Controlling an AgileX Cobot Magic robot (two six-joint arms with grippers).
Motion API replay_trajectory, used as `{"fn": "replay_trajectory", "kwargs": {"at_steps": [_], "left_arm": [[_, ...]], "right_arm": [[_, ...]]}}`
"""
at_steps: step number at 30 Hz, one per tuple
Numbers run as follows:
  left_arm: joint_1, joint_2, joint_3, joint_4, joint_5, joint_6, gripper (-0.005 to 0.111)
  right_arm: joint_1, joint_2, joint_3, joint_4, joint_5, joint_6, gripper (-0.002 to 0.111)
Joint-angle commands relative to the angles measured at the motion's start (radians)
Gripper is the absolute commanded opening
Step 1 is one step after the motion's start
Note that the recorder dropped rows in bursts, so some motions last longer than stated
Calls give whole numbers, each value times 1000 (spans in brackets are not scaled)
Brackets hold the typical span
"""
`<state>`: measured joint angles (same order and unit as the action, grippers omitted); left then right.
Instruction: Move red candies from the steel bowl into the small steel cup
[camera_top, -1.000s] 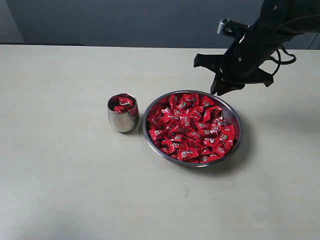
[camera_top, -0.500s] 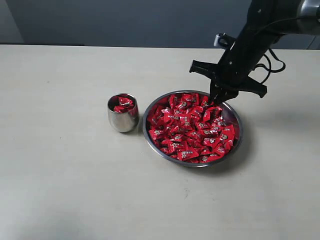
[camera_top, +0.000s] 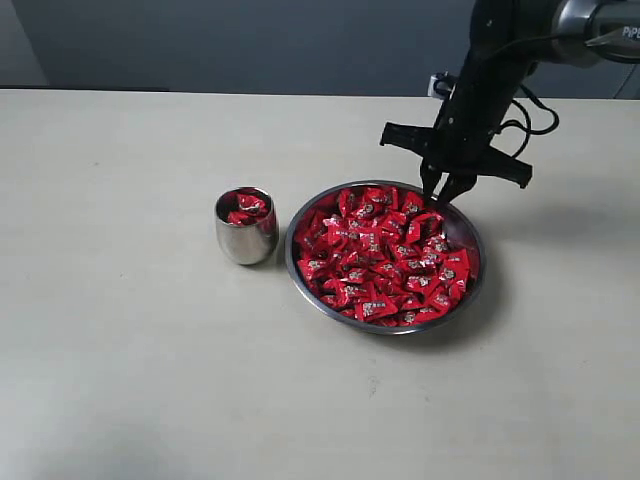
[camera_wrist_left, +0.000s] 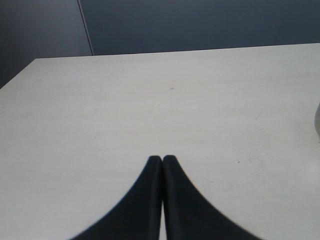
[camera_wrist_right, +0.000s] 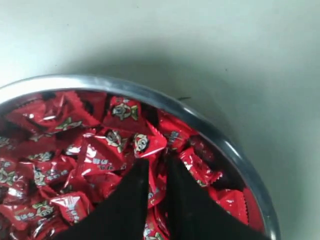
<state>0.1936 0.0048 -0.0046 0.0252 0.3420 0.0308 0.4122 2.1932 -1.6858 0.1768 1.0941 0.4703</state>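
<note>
Right gripper (camera_top: 445, 190) points down over the far right edge of the steel bowl (camera_top: 289, 262), tips just above the red candies (camera_top: 380, 260) near the rim. In the right wrist view its black fingers (camera_wrist_right: 131, 197) stand a narrow slit apart. Red wrapper shows through the gap, but no candy looks clamped between them, nothing lifted.

Bowl sits right of centre on the pale table (camera_top: 120, 350), heaped with candies, wrappers shiny red with small pale print. Small steel cup (camera_top: 246, 238) stands upright just left of the bowl, close beside it, not clearly touching. A few red candies already lie inside the cup, up near its rim.

Left gripper (camera_wrist_left: 162, 159) shows only in its own wrist view. Fingers pressed together tip to tip, nothing between them, over bare table well away from the bowl. It is out of the exterior view. Dark wall behind the table's far edge.
</note>
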Motion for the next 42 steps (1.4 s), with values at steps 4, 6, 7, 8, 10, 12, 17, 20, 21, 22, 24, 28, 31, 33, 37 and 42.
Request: {"fn": "replay_trajectory", "kwargs": {"at_steps": [4, 6, 7, 8, 10, 12, 17, 20, 21, 22, 24, 28, 31, 33, 37, 42], "left_arm": [[-7, -5, 5, 2, -8, -1, 0], [-7, -5, 5, 2, -8, -1, 0], [-7, -5, 5, 2, -8, -1, 0], [-7, -5, 5, 2, -8, -1, 0], [-7, -5, 5, 2, -8, -1, 0], [-7, -5, 5, 2, -8, -1, 0], [-7, -5, 5, 2, -8, -1, 0], [-7, -5, 5, 2, -8, -1, 0], [-7, -5, 5, 2, -8, -1, 0], [-7, -5, 5, 2, -8, -1, 0], [-7, -5, 5, 2, -8, -1, 0], [-7, -5, 5, 2, -8, -1, 0], [-7, -5, 5, 2, -8, -1, 0], [-7, -5, 5, 2, -8, -1, 0], [-7, -5, 5, 2, -8, -1, 0], [-7, -5, 5, 2, -8, -1, 0]], "right_arm": [[-3, 27, -6, 25, 27, 1, 14], [-3, 32, -6, 45, 31, -1, 14], [-3, 32, -6, 45, 31, -1, 14], [-3, 32, -6, 45, 31, 1, 14], [-3, 32, -6, 45, 29, 1, 14], [-3, 32, -6, 38, 29, 1, 14], [-3, 32, -6, 30, -10, 1, 14], [-3, 32, -6, 30, -37, 1, 14], [-3, 32, -6, 30, -37, 1, 14], [-3, 32, -6, 32, -37, 1, 14], [-3, 32, -6, 35, -60, 1, 14], [-3, 32, -6, 36, -47, 1, 14], [-3, 32, -6, 36, -26, 1, 14], [-3, 32, -6, 32, -11, -16, 14], [-3, 32, -6, 25, 15, -32, 14], [-3, 32, -6, 25, 29, -32, 14]]}}
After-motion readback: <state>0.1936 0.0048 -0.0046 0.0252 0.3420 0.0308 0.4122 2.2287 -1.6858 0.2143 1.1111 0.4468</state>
